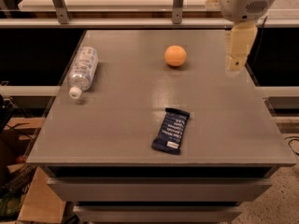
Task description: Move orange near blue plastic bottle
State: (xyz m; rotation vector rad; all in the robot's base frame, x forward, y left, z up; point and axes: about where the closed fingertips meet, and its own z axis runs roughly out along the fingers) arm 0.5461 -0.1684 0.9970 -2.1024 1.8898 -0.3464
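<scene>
Camera view: gripper (235,63) is seen above the right rear of the table (117,125); whether it is open cannot be told. Orange (175,55), round and smooth, is set to its left, apart from it. Bottle (83,70) is laid on its side well further left, with its white cap frontward.

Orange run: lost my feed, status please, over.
Gripper up at table's right rear, clear of orange. Orange apart from blue plastic bottle lying left. Nothing between them; snack bar nearer front.
</scene>
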